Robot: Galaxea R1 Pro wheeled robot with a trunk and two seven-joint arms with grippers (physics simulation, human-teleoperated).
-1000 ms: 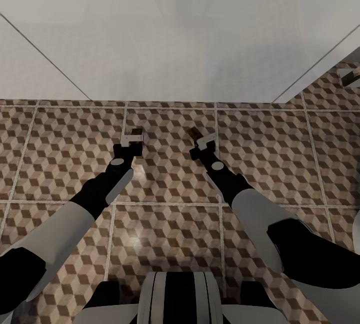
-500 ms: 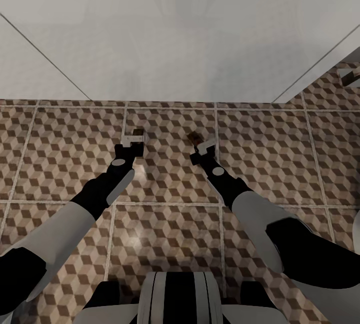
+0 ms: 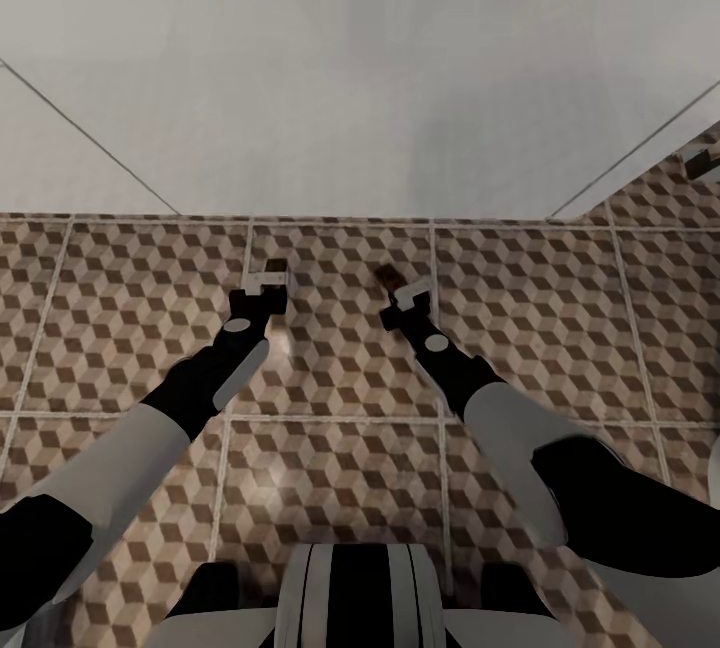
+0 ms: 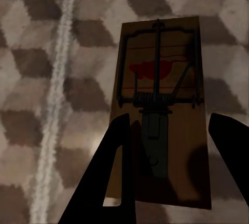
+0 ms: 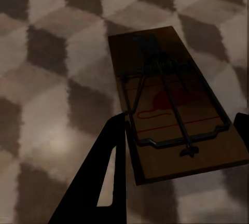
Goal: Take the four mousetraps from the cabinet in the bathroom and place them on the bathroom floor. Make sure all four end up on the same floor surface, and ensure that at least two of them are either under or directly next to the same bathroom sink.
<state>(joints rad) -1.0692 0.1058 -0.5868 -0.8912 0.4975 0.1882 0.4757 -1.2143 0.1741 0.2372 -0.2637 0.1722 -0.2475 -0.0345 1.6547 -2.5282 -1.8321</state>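
Both arms reach down mid-frame, left gripper (image 3: 268,277) and right gripper (image 3: 402,286) each clamping a mousetrap (image 4: 162,105) (image 5: 174,107) over cube-patterned bathroom floor (image 3: 120,318) below a white wall (image 3: 360,68).

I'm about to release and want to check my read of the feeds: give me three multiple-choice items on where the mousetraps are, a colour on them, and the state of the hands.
1. Where is the mousetrap in the left hand?
A. over the cube-pattern tiled floor
B. inside a drawer
C. in a basin

2. What colour is the spot on each mousetrap's board?
A. blue
B. red
C. green

3. What state is the right hand in?
A. empty and wide open
B. pressed flat on the white wall
C. its fingers flank a mousetrap

Key:
1 A: the left wrist view shows the left mousetrap with the bathroom floor behind it.
2 B: a red patch shows under the wire on it and on the right mousetrap.
3 C: a dark finger sits at each side of the board in the right wrist view.
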